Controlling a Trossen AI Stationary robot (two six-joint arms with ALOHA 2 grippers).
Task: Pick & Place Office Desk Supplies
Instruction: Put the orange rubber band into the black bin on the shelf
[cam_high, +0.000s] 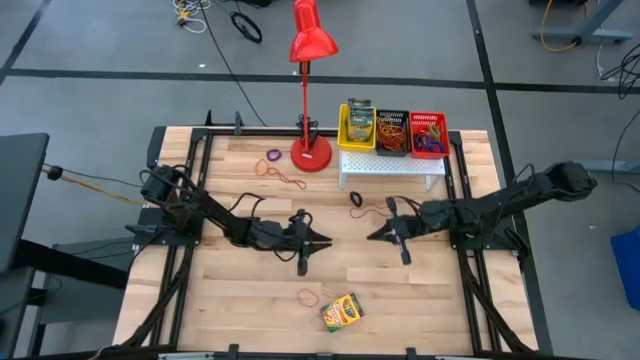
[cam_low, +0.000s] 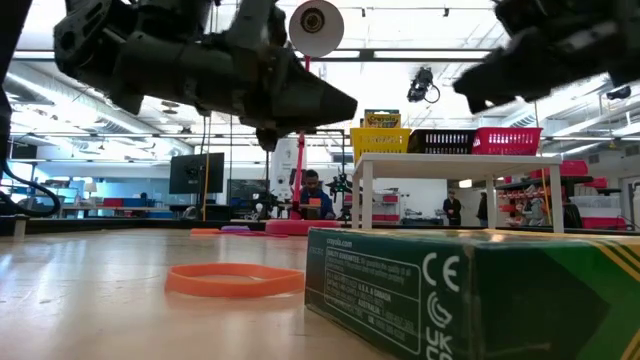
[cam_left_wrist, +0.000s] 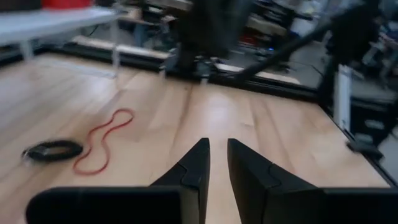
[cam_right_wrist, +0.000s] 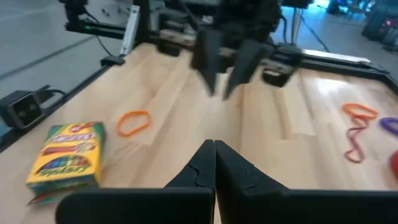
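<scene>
Wood bench: crayon box light, stiff card; grip across narrow sides. Left gripper fingers slightly apart, empty. Right gripper fingers together, empty.

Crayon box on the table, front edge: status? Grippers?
Left gripper slightly open, empty, mid-table. Right gripper shut, empty, facing it. Crayon box lying untouched, orange band beside. Nothing in the way.

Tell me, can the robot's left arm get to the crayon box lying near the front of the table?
Probably yes. The crayon box lies in the open on the table, with only an orange rubber band beside it. The left gripper hangs over the middle of the table with nothing between it and the box.
</scene>
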